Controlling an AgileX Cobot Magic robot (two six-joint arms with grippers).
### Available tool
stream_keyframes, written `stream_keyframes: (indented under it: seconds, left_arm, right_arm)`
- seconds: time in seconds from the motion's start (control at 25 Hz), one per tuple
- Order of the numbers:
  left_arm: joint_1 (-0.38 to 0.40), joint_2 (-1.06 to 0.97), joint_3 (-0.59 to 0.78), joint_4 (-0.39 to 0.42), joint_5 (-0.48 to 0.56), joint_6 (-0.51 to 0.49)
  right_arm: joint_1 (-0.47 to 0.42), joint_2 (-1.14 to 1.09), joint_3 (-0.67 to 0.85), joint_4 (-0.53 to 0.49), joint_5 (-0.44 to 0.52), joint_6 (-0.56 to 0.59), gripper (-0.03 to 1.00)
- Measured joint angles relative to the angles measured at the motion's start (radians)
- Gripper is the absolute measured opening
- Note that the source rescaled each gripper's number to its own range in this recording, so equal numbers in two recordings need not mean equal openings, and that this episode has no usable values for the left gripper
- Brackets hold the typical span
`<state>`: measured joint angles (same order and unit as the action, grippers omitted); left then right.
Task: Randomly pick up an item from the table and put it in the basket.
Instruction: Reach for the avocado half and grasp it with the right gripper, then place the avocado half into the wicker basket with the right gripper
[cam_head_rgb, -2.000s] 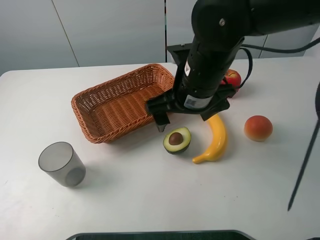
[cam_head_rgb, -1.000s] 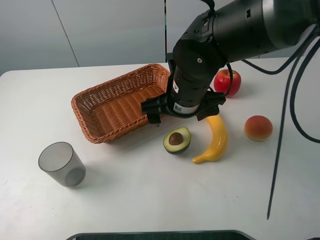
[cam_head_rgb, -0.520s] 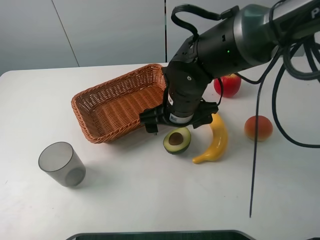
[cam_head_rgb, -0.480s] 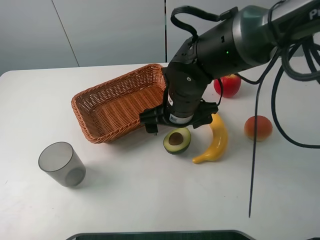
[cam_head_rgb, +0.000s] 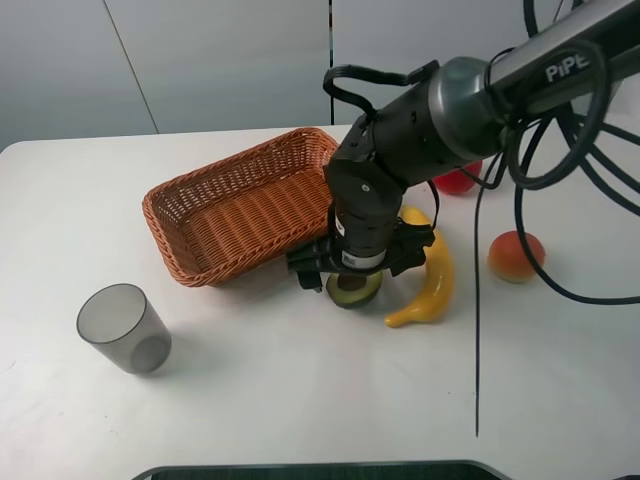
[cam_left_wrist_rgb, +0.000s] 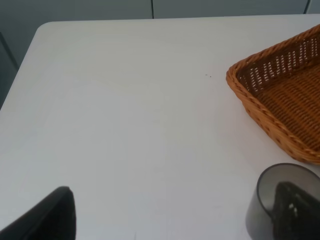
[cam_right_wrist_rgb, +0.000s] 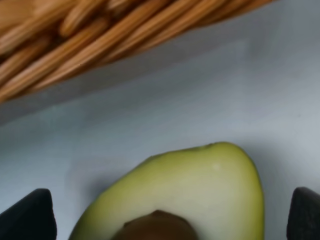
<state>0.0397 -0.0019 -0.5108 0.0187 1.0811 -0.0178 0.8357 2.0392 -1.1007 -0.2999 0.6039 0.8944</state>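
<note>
**Item: avocado half** (cam_head_rgb: 352, 294). Lies cut face up, with pale flesh and a brown pit. It sits on the bench (cam_head_rgb: 300, 400), outside the basket (cam_head_rgb: 160, 215) and just beside its near wall. It is largely covered from above by the right arm.

**Right pincer** (cam_head_rgb: 352, 282). Spread wide and low over the avocado half, one tip on each side of it. No contact is visible in the wrist view, so it holds nothing yet.

**Neighbours.** A banana (cam_head_rgb: 435, 285) lies just beside the avocado half on the side away from the basket. A peach (cam_head_rgb: 515, 255) sits well apart. An apple (cam_head_rgb: 458, 181) is partly hidden behind the arm. A grey cup (cam_head_rgb: 125, 328) stands well off, towards the left arm.

**Left pincer** (cam_left_wrist_rgb: 170, 220). Spread wide and empty, near the cup and away from the work.

**Hazards, as judged.**
- The tip on the basket side has little room and could catch the wicker wall and shove the basket.
- The opposite tip could nudge the banana.
- The skin is rounded and smooth, so a shallow or off-centre squeeze may roll or squirt the avocado half out.
- A low lift could clip the basket rim.
</note>
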Motion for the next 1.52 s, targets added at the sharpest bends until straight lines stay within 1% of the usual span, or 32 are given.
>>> stream_keyframes:
  seconds: [0.24, 0.28, 0.32, 0.36, 0.4, 0.44, 1.24, 1.32, 1.52]
  left_arm:
    - [0.0, 0.0, 0.0, 0.0, 0.0, 0.0]
    - [0.0, 0.0, 0.0, 0.0, 0.0, 0.0]
    - [0.0, 0.0, 0.0, 0.0, 0.0, 0.0]
    - [0.0, 0.0, 0.0, 0.0, 0.0, 0.0]
    - [0.0, 0.0, 0.0, 0.0, 0.0, 0.0]
    - [0.0, 0.0, 0.0, 0.0, 0.0, 0.0]
    - [0.0, 0.0, 0.0, 0.0, 0.0, -0.002]
    - [0.0, 0.0, 0.0, 0.0, 0.0, -0.002]
    - [0.0, 0.0, 0.0, 0.0, 0.0, -0.002]
  right_arm:
    - [0.0, 0.015, 0.0, 0.0, 0.003, -0.003, 1.0]
    - [0.0, 0.015, -0.001, 0.0, 0.005, -0.005, 0.94]
    - [0.0, 0.015, -0.001, 0.0, 0.009, -0.008, 0.76]
    - [0.0, 0.015, -0.001, 0.0, 0.017, -0.012, 0.32]
    - [0.0, 0.015, -0.001, 0.0, 0.02, -0.012, 0.0]
    - [0.0, 0.015, -0.001, 0.0, 0.02, -0.014, 0.04]
    - [0.0, 0.015, -0.001, 0.0, 0.026, -0.025, 0.04]
    - [0.0, 0.015, -0.001, -0.003, 0.038, -0.033, 0.04]
    - [0.0, -0.001, -0.001, -0.013, 0.136, -0.07, 0.04]
